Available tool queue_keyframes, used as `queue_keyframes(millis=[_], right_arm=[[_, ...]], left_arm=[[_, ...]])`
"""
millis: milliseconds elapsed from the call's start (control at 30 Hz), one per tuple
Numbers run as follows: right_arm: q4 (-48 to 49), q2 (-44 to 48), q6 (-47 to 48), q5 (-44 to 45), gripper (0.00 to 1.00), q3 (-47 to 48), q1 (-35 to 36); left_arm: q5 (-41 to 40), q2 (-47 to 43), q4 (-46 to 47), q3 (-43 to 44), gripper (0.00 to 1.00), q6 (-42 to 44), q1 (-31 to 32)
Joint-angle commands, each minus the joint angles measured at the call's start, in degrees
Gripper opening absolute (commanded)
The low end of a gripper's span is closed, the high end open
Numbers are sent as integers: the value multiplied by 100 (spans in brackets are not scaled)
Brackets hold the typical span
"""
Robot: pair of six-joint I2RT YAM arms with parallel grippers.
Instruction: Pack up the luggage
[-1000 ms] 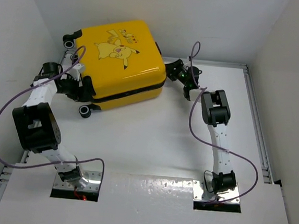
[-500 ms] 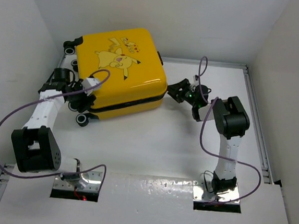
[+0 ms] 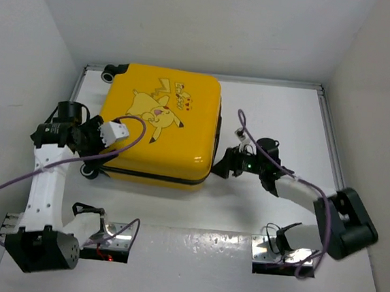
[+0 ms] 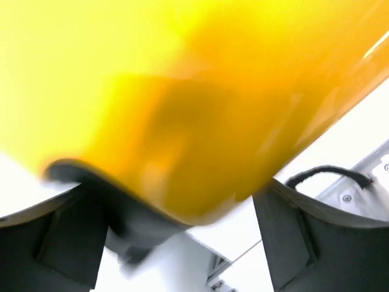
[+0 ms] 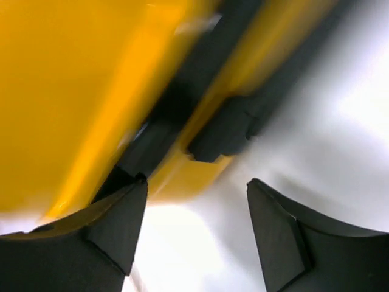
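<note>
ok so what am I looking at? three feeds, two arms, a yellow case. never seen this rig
Two small robot arms are bolted at the near edge of a white table. Each ends in a two-finger gripper. The wide picture comes from a fixed camera above and behind the arms, so their bases sit at the bottom of it. The other two pictures come from a camera on each wrist, looking out between that arm's own jaws. Both are blurred.

On the table lies the luggage, a yellow hard-shell suitcase with a cartoon print, flat and closed. The left gripper is at its left side and the right gripper is at its near right corner. Both sets of jaws stand apart, and neither looks clamped on anything.
</note>
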State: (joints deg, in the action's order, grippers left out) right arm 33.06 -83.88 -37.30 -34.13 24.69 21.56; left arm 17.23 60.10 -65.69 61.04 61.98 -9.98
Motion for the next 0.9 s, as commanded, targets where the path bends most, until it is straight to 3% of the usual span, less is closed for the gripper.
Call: queue_keyframes(millis=[0, 67, 100, 133, 167, 200, 267, 300, 333, 400, 433, 533, 567, 600, 633, 667, 767, 800, 833, 867], right_arm=[[-1907, 1355, 2173, -2274, 71, 484, 868], [-1944, 1566, 1824, -2142, 71, 432, 192], [-1909, 1576, 1588, -2090, 71, 475, 16], [-1900, 1576, 1455, -1906, 71, 502, -560], [-1882, 1419, 1036, -1861, 71, 667, -713], [-1638, 1331, 840, -1826, 71, 730, -854], [-1295, 962, 401, -1546, 71, 870, -1355], [-910, 561, -358, -1457, 71, 941, -1461], [-759, 409, -583, -1404, 70, 976, -1636], [-319, -38, -1181, -1412, 69, 1090, -1716], [-283, -102, -1174, -1395, 69, 1134, -1708], [-195, -348, -920, -1027, 69, 1327, -1725], [-151, -410, -911, -991, 69, 1380, -1717], [-98, -645, -859, -982, 66, 1703, -1752], [-133, -735, -884, -921, 64, 1819, -1830], [-168, -901, -937, -894, 63, 1942, -1901], [-291, -1341, -1043, -867, 53, 2540, -2006], [-370, -1411, -973, -841, 52, 2750, -2033], [-440, -1621, -955, -824, 50, 2987, -2042], [-667, -1693, -937, -806, 50, 3268, -2042]], left_arm=[[2460, -672, -551, 942, 93, 18, 533], [2364, -981, 342, 1129, 96, -604, 479], [2042, -1182, 834, 1130, 98, -1565, 392], [1821, -1628, 1387, 965, 100, -2088, 391], [1592, -1850, 2367, 815, 100, -2528, 391], [1094, -2035, 2777, 666, 100, -3220, 391], [477, -2247, 3611, 296, 100, -3874, 391], [135, -2117, 3694, 295, 100, -4347, 339], [-739, -1951, 3695, 295, 100, -4604, 339], [-1614, -1373, 3521, 417, 87, -5175, 339], [-1653, -1247, 3371, 479, 83, -5239, 138], [-332, -1578, 3036, 209, 66, -5502, -205], [22, -1728, 2923, 120, 43, -5590, -206], [452, -1842, 2539, 119, 29, -5591, -206], [1292, -1913, 2265, 67, 18, -5321, -206], [1639, -1966, 2001, 66, 11, -5153, -206], [2484, -1783, 807, 599, 0, -3759, -206], [2713, -1634, -302, 811, 0, -3006, -154], [2906, -1485, -756, 953, 0, -1798, -154], [2978, -1353, -909, 1093, 0, -1786, -84]])
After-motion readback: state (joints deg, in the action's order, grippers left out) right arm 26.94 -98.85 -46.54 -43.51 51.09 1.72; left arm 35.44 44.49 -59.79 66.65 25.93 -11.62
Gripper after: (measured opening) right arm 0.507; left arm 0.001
